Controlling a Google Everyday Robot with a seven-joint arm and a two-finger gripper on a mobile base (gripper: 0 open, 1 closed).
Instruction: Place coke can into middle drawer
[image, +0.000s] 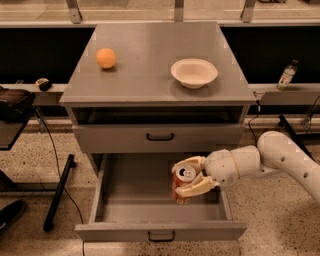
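Grey cabinet (150, 75), middle drawer (131, 210) open, claw (177, 179) over it gripping coke can (183, 174), label partly hidden

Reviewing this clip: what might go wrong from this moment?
The gripper is shut on the coke can, low in the middle drawer near its camera-right wall. I cannot tell whether the can touches the floor, so release might tip it. The forearm crosses that wall and might bump it on withdrawal.

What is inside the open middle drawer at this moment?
The coke can, held by the gripper, is in the right part of the middle drawer. The drawer's rear is hidden behind the upper drawer front.
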